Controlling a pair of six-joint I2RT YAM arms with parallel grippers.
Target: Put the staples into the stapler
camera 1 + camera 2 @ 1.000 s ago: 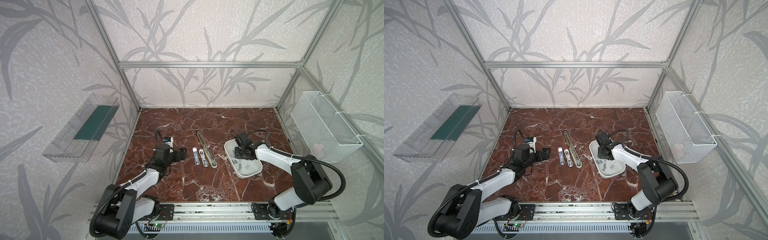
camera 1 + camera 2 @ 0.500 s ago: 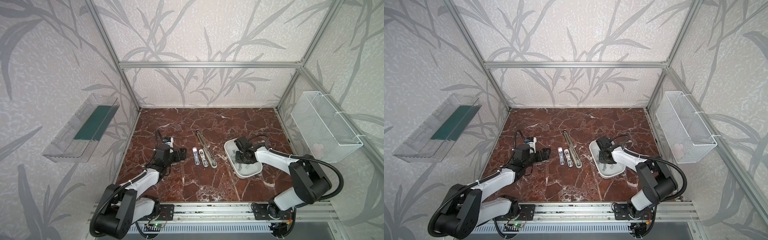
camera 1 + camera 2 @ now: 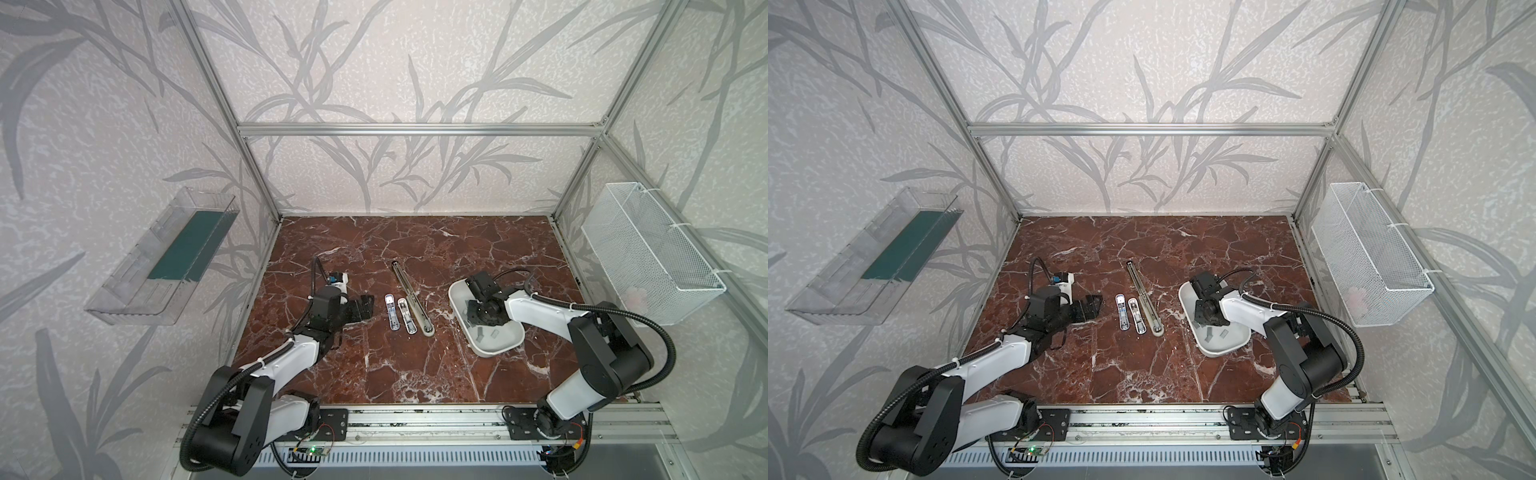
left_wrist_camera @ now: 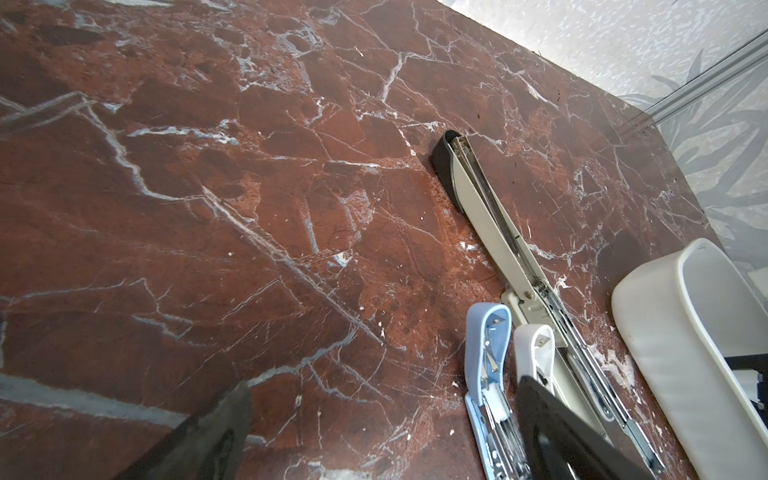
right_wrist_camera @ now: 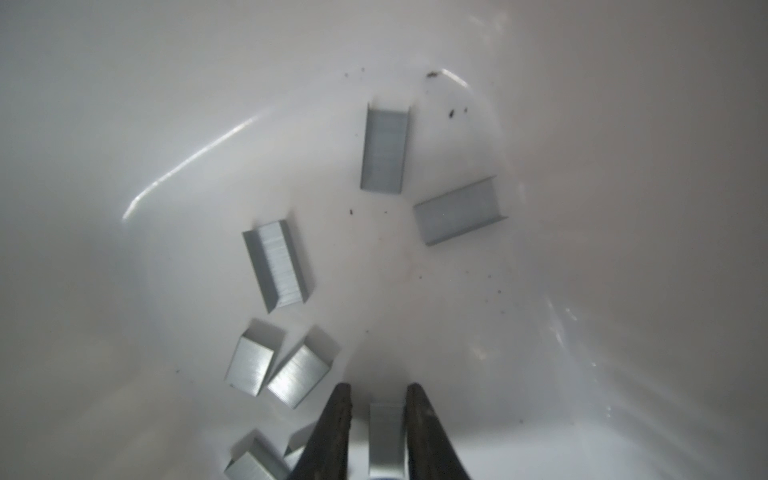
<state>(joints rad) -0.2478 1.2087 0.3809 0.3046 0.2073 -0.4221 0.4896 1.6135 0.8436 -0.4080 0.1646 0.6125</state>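
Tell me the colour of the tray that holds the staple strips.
The tray is plain glossy white; the right wrist view shows it best.

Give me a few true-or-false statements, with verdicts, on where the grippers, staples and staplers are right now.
1. The left gripper is open and holds nothing. True.
2. The staples lie loose on the table. False: they lie in the white tray.
3. The right gripper is low inside the white tray, with one staple strip between its fingers. True.
4. The blue stapler sits inside the white tray. False: it lies on the table, opened out, beside the white stapler.
5. The long stapler lies on the table between the two small staplers and the white tray. True.
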